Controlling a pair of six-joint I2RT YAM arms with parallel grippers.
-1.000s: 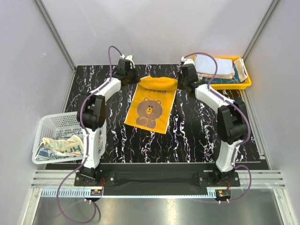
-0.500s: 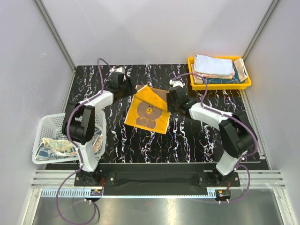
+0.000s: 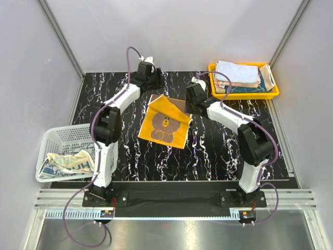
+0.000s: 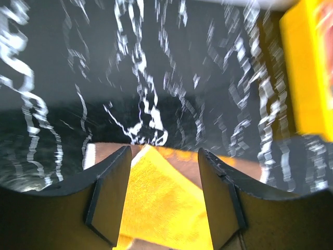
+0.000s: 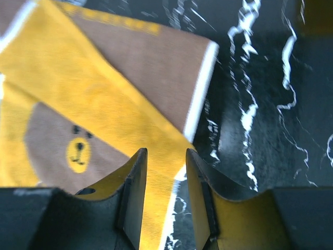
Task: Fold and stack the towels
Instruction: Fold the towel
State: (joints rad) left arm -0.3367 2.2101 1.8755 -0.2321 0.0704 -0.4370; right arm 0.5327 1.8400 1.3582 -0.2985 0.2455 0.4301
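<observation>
The yellow bear towel (image 3: 166, 125) lies mid-bench on the black marbled bench (image 3: 218, 146). Its far edge is turned down on a slant, baring a brown underside with a white border. The bear print faces up on the near half.

The left tool (image 3: 154, 82) hangs over the towel's far left corner. In its wrist view the left tool (image 4: 164, 153) is spread wide and holds nothing. The 2 dark fingers (image 4: 109, 198) frame a yellow point of cloth (image 4: 161, 208) lying on the brown flap. That view is motion-blurred: the bench veins smear, and the yellow tray (image 4: 302, 67) is only a bright slab cut off at the right edge.

The right tool (image 3: 191, 105) sits at the fold's right corner. Up close, the right tool (image 5: 165, 152) has its jaws apart with a narrower gap, and the towel's yellow edge (image 5: 104, 99) runs down through it. Whether the fingers (image 5: 132, 198) touch the cloth cannot be told. Yellow lettering on the brown flap is too blurred to read.

At far right the yellow tray (image 3: 244, 95) carries a folded stack (image 3: 237, 73), with peach layers under its pale top one and a teal-blue cloth beside it. On the left, the mesh basket (image 3: 62, 136) overhangs the bench edge with crumpled towels (image 3: 67, 161) inside; how many cannot be counted.
</observation>
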